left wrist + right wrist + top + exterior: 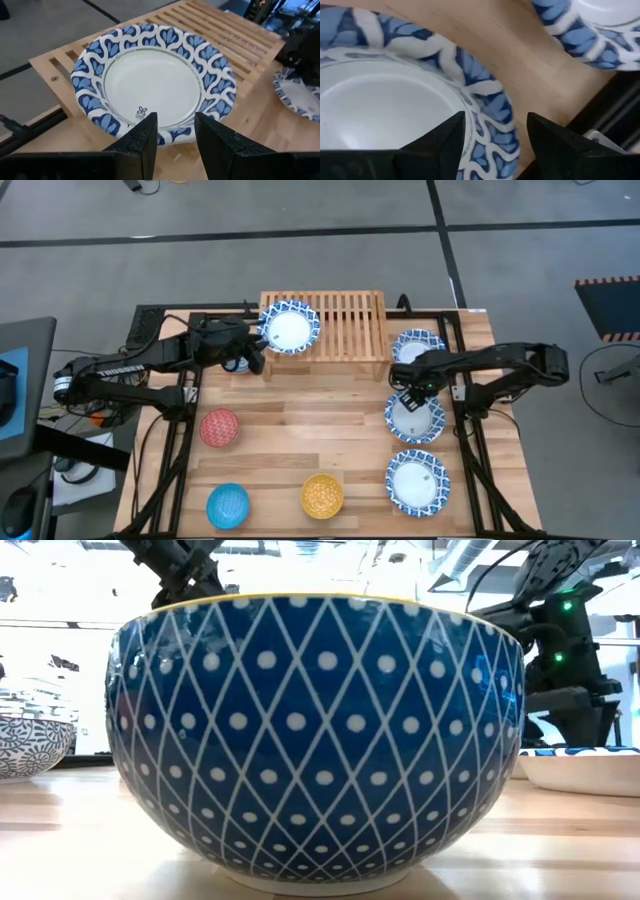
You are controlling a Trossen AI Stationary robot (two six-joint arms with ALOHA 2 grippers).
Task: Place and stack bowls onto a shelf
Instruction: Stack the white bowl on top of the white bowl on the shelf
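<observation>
A white bowl with a blue-patterned rim [290, 328] [150, 80] rests on the left end of the slatted wooden shelf [345, 320], its rim overhanging the shelf's edge. My left gripper [175, 137] [258, 352] is open, slanting down at the side of that rim nearest the table's left edge. My right gripper [495, 145] [408, 395] is open and points down over a second white bowl [415, 418] at the table's right. One finger is over the bowl's inside and one is outside its rim [492, 107]. My left gripper's fingertips [145, 130] stand side by side in front of the bowl's rim [175, 131], which shows in the gap between them. They hide the place where they meet the rim, so I cannot tell whether they touch it. The bowl sits level on the shelf.
Two more white bowls lie at the right, one beside the shelf [418, 345] and one at the near edge [418, 483]. A red bowl [220, 427], a bright blue bowl [228, 505] and a yellow bowl [322, 495] [318, 740] stand at near left and centre. The shelf's right part is bare slats.
</observation>
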